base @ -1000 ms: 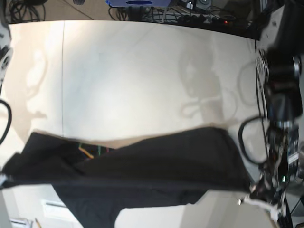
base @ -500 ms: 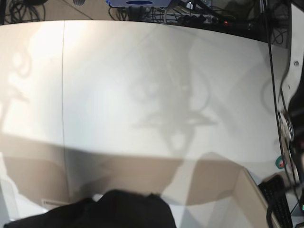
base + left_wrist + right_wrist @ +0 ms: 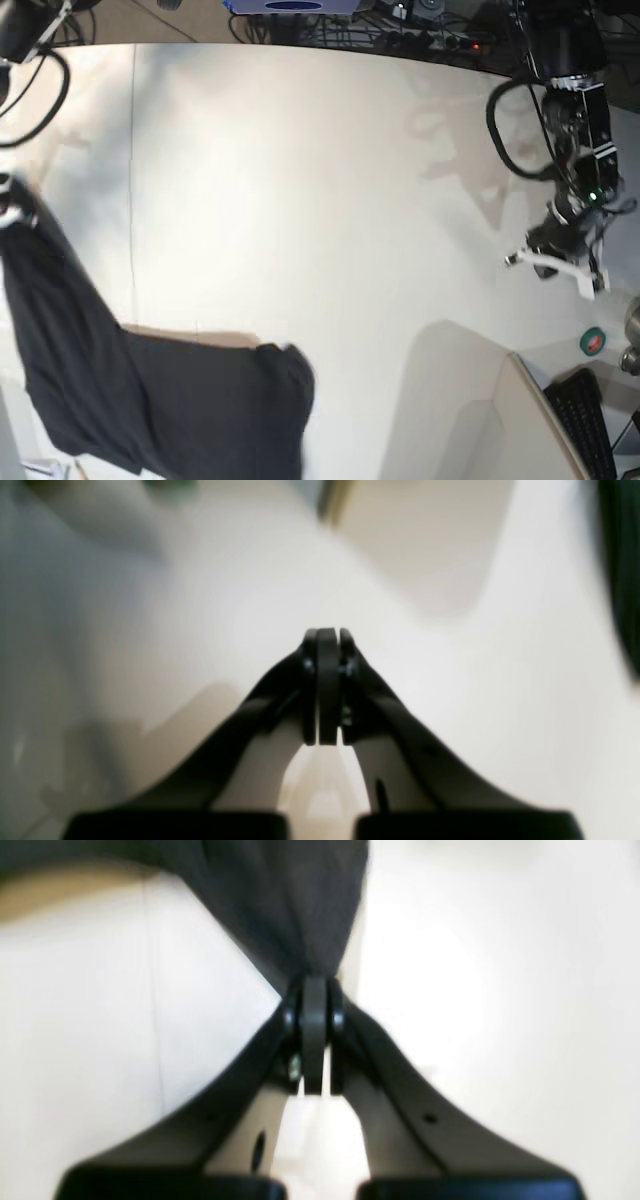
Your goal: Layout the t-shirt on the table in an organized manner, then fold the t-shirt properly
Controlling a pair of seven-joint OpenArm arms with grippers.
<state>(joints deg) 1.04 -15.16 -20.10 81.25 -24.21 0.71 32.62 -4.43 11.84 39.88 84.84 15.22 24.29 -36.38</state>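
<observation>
The black t-shirt [image 3: 150, 390] hangs from my right gripper [image 3: 12, 200] at the left edge of the base view. It trails down onto the front left of the off-white table [image 3: 300, 180]. In the right wrist view my right gripper [image 3: 314, 990] is shut on a bunched corner of the shirt [image 3: 290, 905]. My left gripper [image 3: 520, 260] is over the table's right side, far from the shirt. In its wrist view the left gripper [image 3: 327, 635] is shut with nothing between the pads, and a dark strip of shirt [image 3: 620, 555] shows at the right edge. The rainbow graphic is hidden.
A thin seam line [image 3: 132, 180] runs down the table's left part. A black keyboard [image 3: 585, 420] and a small green-topped object [image 3: 593, 342] sit at the front right beside a beige panel [image 3: 470, 400]. Cables [image 3: 400, 30] lie behind the far edge.
One second ago the shirt was stretched between both grippers across the front. Now the left gripper is free of it and further back, and the shirt hangs from the right gripper at the left.
</observation>
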